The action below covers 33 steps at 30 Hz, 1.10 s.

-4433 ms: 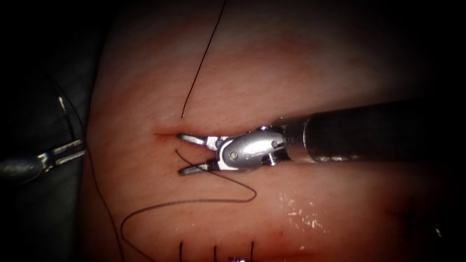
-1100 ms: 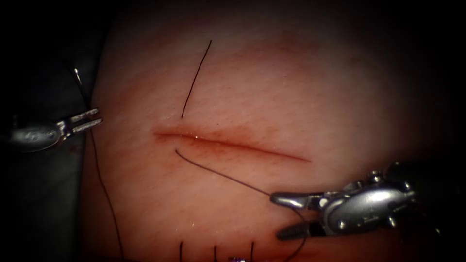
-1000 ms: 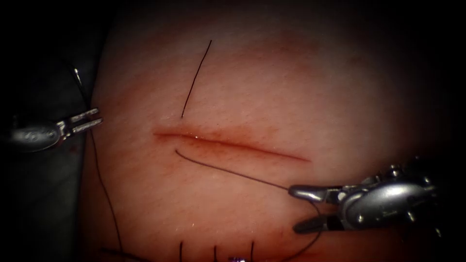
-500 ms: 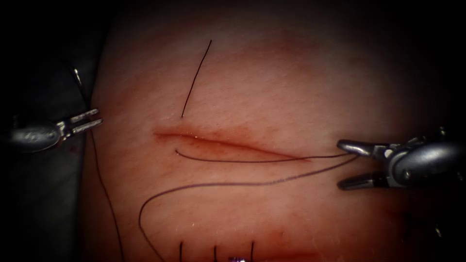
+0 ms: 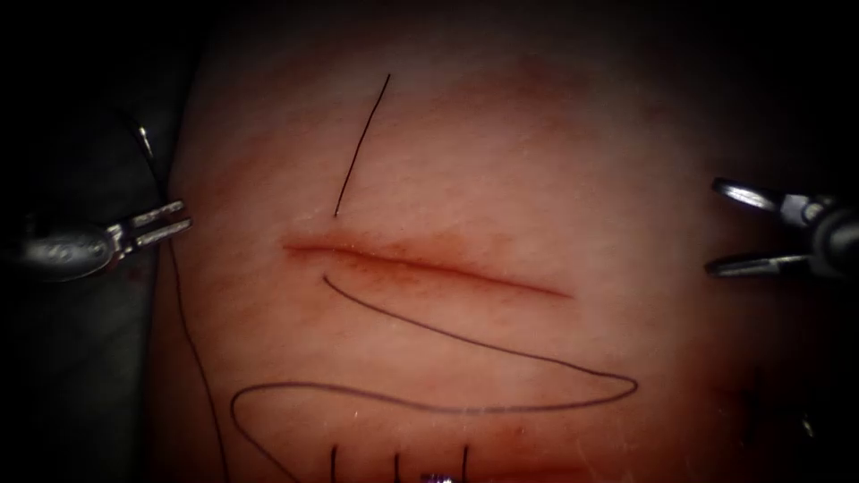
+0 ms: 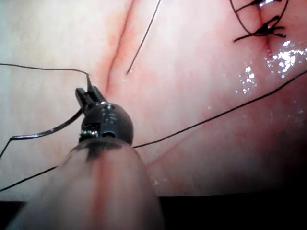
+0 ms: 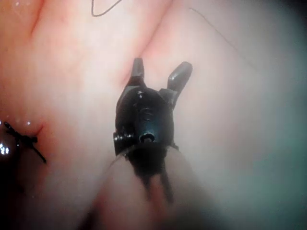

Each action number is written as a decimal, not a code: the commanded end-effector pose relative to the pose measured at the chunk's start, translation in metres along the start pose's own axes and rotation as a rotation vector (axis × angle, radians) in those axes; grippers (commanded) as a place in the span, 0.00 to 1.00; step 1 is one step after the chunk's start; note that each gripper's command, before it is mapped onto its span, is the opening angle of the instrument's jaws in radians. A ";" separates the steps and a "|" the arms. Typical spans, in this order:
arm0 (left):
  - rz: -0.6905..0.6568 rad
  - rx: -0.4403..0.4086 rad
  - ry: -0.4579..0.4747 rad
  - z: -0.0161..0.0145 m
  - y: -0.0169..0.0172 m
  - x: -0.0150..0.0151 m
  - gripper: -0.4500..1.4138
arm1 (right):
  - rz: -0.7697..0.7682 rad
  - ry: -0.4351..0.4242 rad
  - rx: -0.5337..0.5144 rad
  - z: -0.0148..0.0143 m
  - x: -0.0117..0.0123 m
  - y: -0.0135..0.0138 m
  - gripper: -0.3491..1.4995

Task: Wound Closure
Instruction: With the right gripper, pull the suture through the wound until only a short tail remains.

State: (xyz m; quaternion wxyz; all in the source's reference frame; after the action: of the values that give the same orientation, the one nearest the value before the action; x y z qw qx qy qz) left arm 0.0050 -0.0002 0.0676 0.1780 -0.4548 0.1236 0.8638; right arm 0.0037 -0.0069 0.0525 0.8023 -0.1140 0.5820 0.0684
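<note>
Two tools sit out at the edges. Tissue point(image 5: 501, 161) lies between them, its cut point(image 5: 420, 266) unstitched. Right tool point(image 5: 735, 229) at three o'clock, jaws spread, holding nothing. Left tool point(image 5: 174, 219) at nine o'clock, jaws clamped on the needle point(image 6: 45, 132). Thread point(image 5: 465, 407) loops slack at six o'clock.

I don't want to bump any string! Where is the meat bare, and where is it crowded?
Bare: tissue above the cut, between the short thread end and the open, empty right tool. Crowded: below the cut, looping thread and old stitches; leftward, left tool gripping the needle, outside the tissue.
</note>
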 end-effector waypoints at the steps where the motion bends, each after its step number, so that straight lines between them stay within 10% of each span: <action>1: 0.000 -0.001 0.001 0.0007 0.0004 -0.0003 0.00 | 0.020 0.020 0.008 0.0030 -0.0009 -0.0001 0.95; 12: 0.001 -0.003 -0.001 0.0007 0.0004 -0.0003 0.00 | 0.010 0.078 0.045 0.0157 -0.0046 -0.0033 0.95; 21: 0.002 -0.003 -0.002 0.0006 0.0005 -0.0002 0.00 | 0.033 0.126 0.099 0.0244 -0.0094 -0.0110 0.95; 33: 0.002 -0.002 -0.003 0.0005 0.0005 -0.0001 0.00 | 0.033 0.108 0.148 0.0286 -0.0127 -0.0162 0.94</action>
State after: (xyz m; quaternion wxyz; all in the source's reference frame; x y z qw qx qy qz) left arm 0.0051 -0.0005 0.0674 0.1769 -0.4533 0.1228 0.8650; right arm 0.0292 -0.0145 0.0743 0.7758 -0.0479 0.6284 0.0319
